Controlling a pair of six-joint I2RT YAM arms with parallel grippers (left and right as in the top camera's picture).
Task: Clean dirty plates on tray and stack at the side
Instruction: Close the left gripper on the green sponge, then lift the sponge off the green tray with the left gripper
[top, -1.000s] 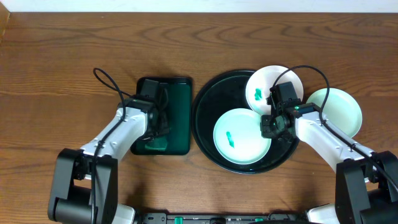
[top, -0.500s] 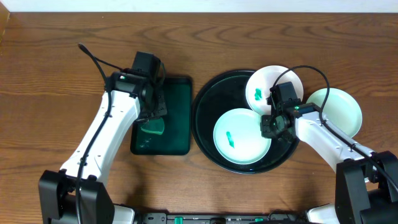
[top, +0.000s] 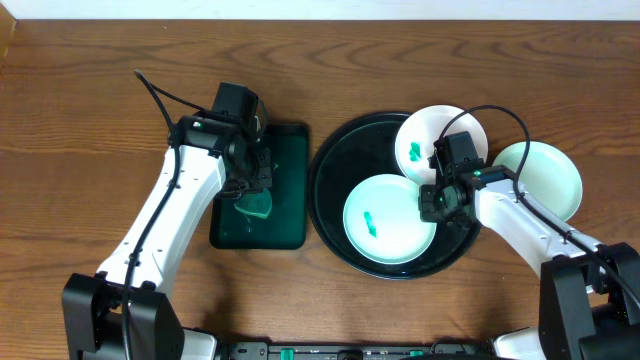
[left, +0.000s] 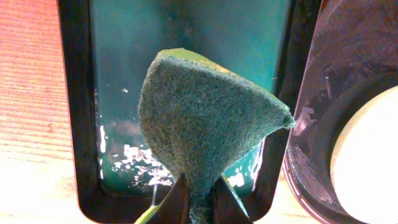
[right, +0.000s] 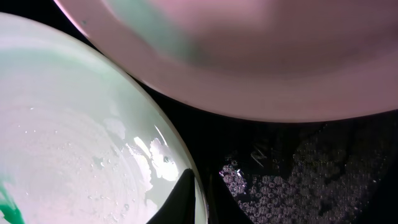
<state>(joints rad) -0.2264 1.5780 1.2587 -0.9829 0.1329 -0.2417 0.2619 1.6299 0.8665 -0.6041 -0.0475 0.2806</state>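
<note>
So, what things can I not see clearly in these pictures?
- Overhead: the right arm covers part of the right plate, so a smear there cannot be excluded.
- Left wrist: the sponge hides the middle of the green tray.
- Right wrist: the front plate is cut off by the edges; its smear barely shows.

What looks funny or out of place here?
The back plate hangs askew over the black tray's rim instead of lying flat inside. It and the front plate both carry green smears.
</note>
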